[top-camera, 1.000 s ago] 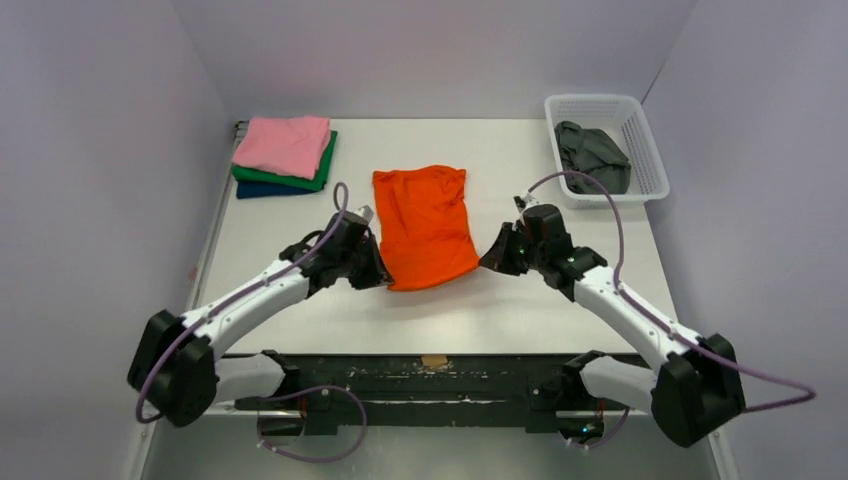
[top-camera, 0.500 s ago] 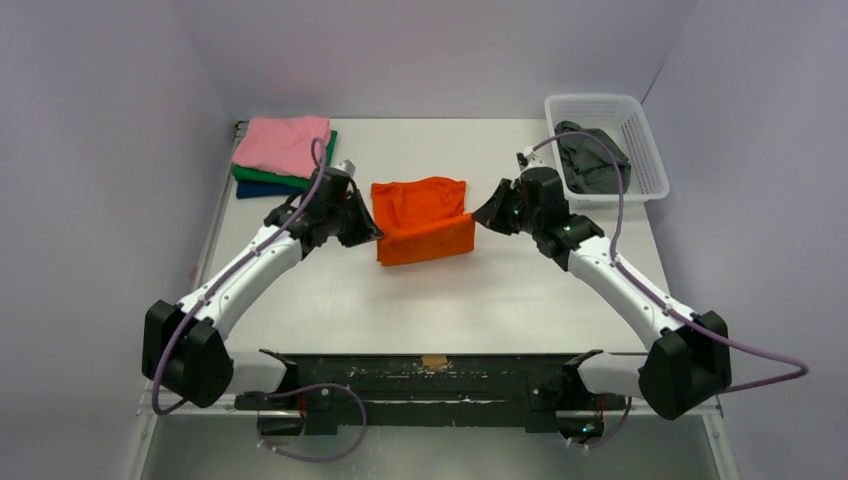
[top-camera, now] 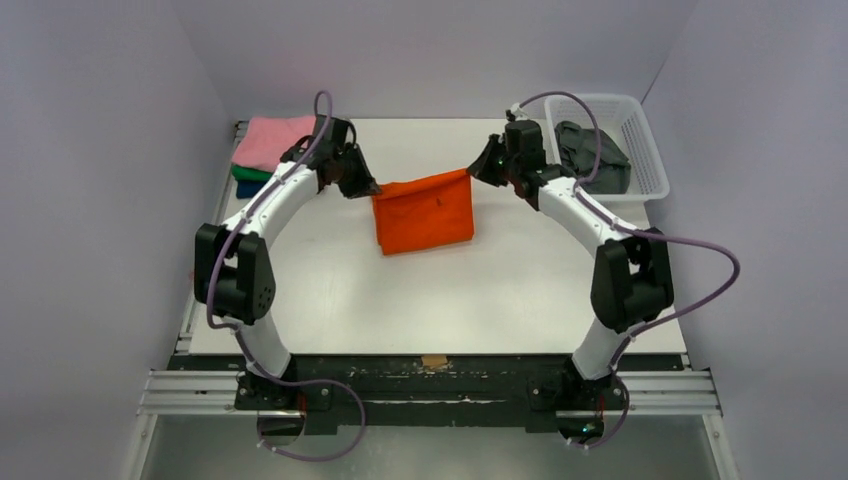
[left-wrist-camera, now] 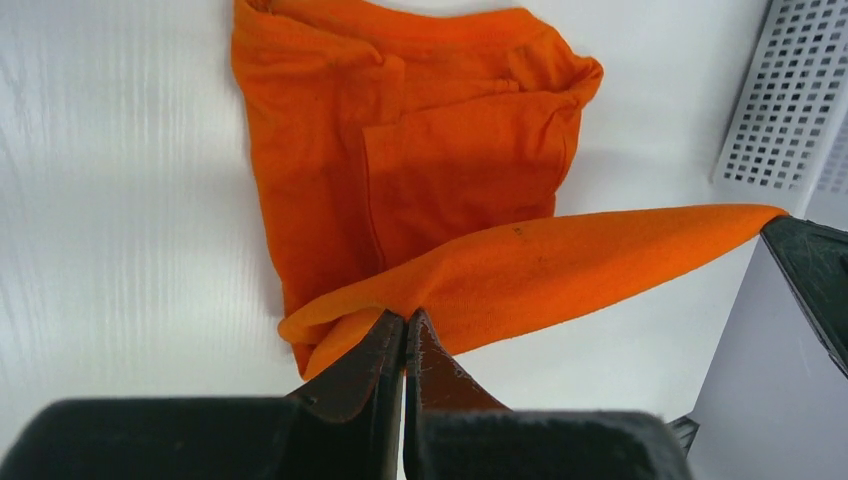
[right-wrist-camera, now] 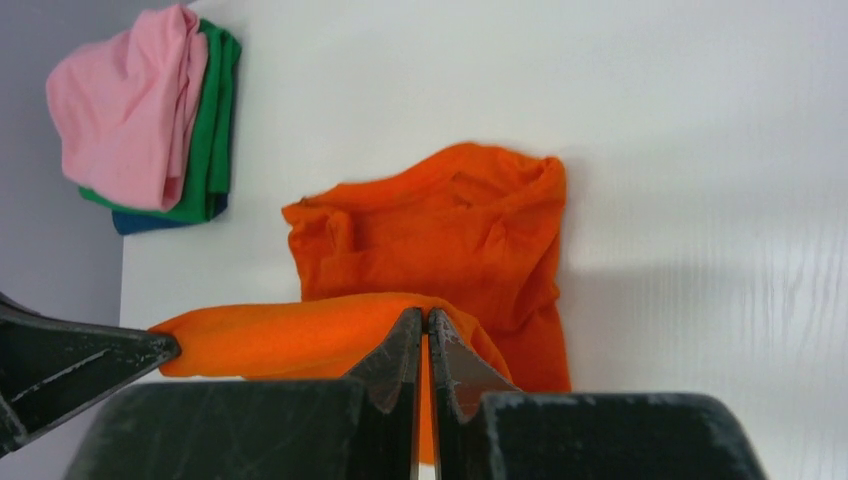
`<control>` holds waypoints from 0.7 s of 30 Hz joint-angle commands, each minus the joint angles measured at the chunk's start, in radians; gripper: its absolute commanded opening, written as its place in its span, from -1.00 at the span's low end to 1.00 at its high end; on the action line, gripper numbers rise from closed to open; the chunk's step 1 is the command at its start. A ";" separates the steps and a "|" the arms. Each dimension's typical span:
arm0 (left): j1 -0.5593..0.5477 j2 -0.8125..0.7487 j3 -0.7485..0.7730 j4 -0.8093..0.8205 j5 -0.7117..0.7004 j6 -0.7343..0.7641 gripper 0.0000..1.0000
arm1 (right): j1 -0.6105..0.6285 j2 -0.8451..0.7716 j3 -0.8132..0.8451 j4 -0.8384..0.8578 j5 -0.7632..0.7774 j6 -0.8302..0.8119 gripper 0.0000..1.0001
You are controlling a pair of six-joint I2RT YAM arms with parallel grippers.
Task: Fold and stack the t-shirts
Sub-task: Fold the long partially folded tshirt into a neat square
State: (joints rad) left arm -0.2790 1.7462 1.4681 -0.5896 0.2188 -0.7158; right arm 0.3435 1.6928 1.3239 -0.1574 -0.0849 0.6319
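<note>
Orange t-shirt (top-camera: 425, 212) between stack (top-camera: 262, 143) and basket (top-camera: 650, 152)

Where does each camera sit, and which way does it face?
Top: above and behind the bases, looking down on the table; both arms show, left gripper and right gripper pinching the orange shirt.
Left wrist: on the left arm, looking past its shut fingers toward the basket.
Right wrist: on the right arm, past its shut fingers toward the folded stack.
Shared: the shirt's lifted edge.

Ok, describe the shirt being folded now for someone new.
On the white table, look between the folded pink-topped stack and the white basket. The orange t-shirt lies there, its raised edge pinched by the left gripper and right gripper, the only orange cloth.
</note>
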 commanded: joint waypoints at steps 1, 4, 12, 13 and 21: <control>0.041 0.104 0.138 -0.034 0.015 0.027 -1.00 | -0.041 0.105 0.143 0.066 -0.041 -0.024 -1.00; 0.058 0.188 0.217 -0.053 0.021 0.028 -1.00 | -0.060 0.198 0.223 0.061 -0.067 -0.019 -1.00; 0.096 0.377 0.347 -0.067 0.025 0.008 -0.91 | -0.078 0.458 0.434 0.062 -0.189 -0.023 -1.00; 0.103 0.397 0.362 -0.062 0.027 0.003 -0.74 | -0.078 0.494 0.467 0.071 -0.205 -0.033 -0.96; 0.124 0.326 0.273 -0.025 0.050 0.003 0.86 | -0.077 0.475 0.522 0.008 -0.136 -0.089 0.74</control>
State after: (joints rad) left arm -0.1608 2.1860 1.8214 -0.6647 0.2504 -0.7170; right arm 0.2718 2.3386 1.9171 -0.1837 -0.2752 0.5777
